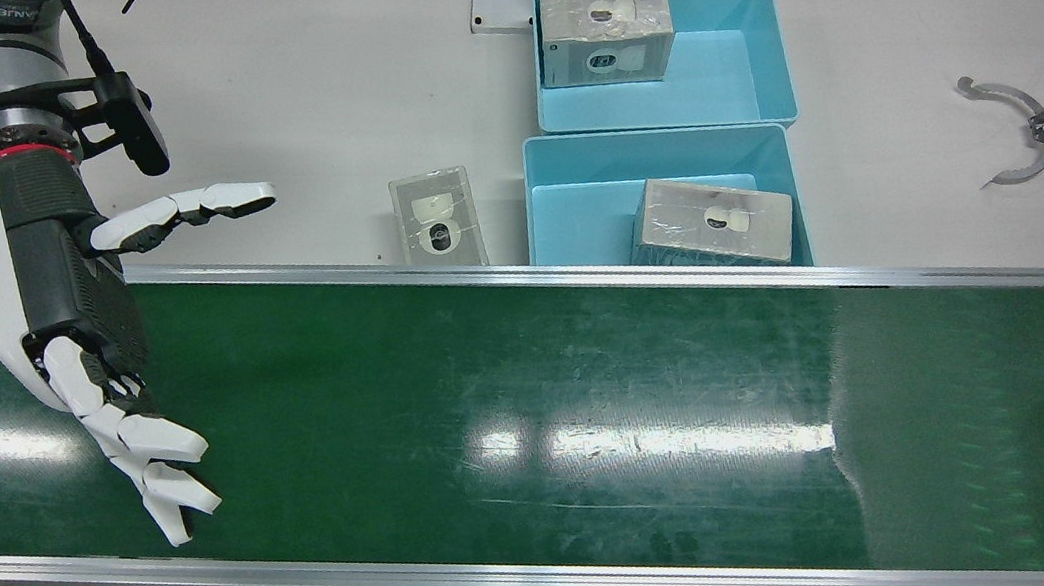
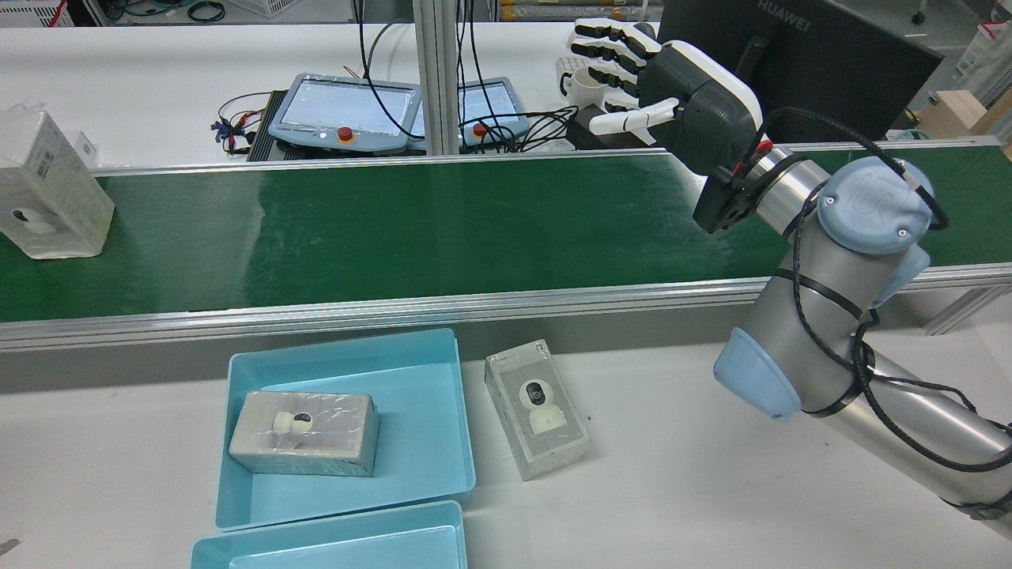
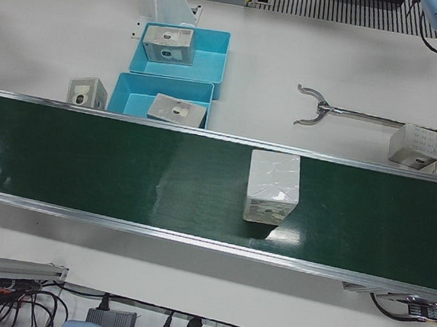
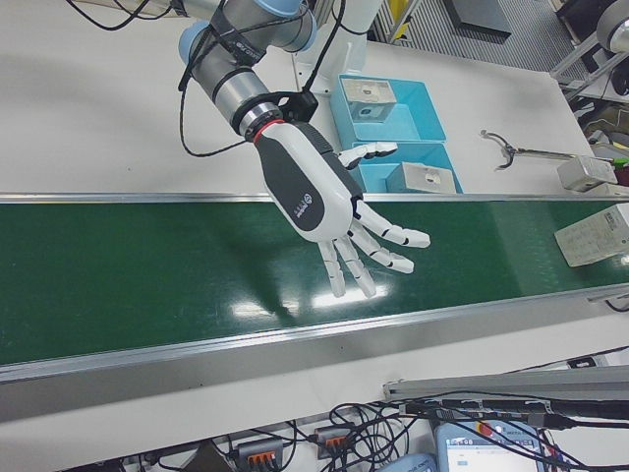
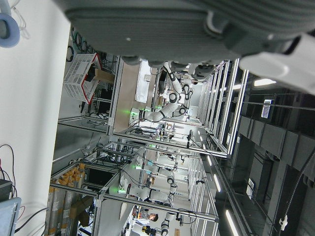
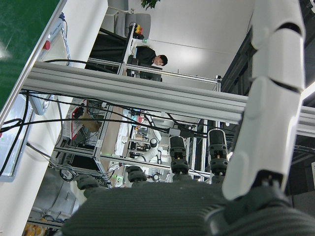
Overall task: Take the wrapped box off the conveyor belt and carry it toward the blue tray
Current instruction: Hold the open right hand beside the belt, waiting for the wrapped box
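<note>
The right hand [image 1: 82, 321] is seen spread wide and empty above the green conveyor belt [image 1: 494, 387], its palm turned across the belt and its fingers [image 4: 378, 241] fanned apart in the right-front view. Nothing is held. The wrapped box [image 3: 272, 187] stands upright on the belt, well apart from the hand, toward the end of the belt on the robot's left; in the rear view it appears at the far left edge [image 2: 47, 194]. The blue tray [image 2: 348, 427] lies on the white table [image 1: 302, 80] beside the belt, already holding one wrapped box, with a second tray [image 1: 662, 53] behind it likewise occupied and a loose box [image 2: 538, 407] set just beside it. The left hand is shown only by its own camera, from which its state cannot be told. The step in hand is judged to be the wait or approach before the pick; no contact has been made. The next move is judged to call for the open hand to be brought over the box, or the box carried to it, and closed across its sides.
</note>
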`<state>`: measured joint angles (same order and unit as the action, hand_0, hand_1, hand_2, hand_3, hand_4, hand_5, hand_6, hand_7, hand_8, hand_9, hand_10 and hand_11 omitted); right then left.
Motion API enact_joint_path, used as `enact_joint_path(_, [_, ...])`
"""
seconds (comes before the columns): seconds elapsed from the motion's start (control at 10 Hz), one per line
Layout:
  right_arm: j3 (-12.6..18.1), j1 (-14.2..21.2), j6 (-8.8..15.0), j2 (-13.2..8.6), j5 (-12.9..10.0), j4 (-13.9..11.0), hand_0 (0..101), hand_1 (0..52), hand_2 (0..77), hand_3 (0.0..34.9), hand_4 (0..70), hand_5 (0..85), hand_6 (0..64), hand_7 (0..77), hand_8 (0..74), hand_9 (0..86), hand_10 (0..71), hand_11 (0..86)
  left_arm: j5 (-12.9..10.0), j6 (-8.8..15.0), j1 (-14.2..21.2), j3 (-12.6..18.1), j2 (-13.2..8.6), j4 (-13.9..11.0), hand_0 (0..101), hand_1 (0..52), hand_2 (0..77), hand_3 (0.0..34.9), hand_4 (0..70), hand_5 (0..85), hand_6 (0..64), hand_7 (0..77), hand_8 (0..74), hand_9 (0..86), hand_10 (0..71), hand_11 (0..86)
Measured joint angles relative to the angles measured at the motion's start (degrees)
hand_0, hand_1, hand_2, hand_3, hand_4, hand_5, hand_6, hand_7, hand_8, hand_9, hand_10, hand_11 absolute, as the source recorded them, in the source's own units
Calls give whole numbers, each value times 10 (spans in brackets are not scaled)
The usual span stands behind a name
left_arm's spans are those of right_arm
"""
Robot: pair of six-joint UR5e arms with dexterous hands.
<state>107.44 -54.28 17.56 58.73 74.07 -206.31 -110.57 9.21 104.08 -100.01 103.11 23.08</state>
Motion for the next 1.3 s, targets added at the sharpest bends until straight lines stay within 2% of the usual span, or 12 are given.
enact_joint_path(0.2, [1, 1, 8, -3, -2, -1, 447, 115, 136, 307, 60, 213, 0, 175, 11, 60, 11, 22, 0, 0, 0, 0, 0, 0, 0, 0, 11, 0, 0, 5, 0, 5, 5, 5, 0, 0])
enact_joint_path(0.6, [-1, 19, 23, -12, -7, -4, 449, 120, 147, 301, 98, 240, 0, 191, 11, 71, 0, 16, 0, 0, 0, 0, 0, 0, 0, 0, 5, 0, 0, 5, 0, 5, 5, 5, 0, 0])
enact_joint_path(1.0, [-8, 34, 29, -26, -20, -7, 451, 120, 147, 300, 93, 240, 0, 191, 11, 71, 5, 16, 0, 0, 0, 0, 0, 0, 0, 0, 5, 0, 0, 5, 0, 5, 5, 0, 0, 0])
enact_joint_path(1.3, [-8, 46, 29, -26, -27, -8, 451, 120, 153, 299, 93, 240, 0, 196, 11, 71, 5, 16, 0, 0, 0, 0, 0, 0, 0, 0, 11, 0, 0, 5, 0, 5, 0, 0, 5, 0])
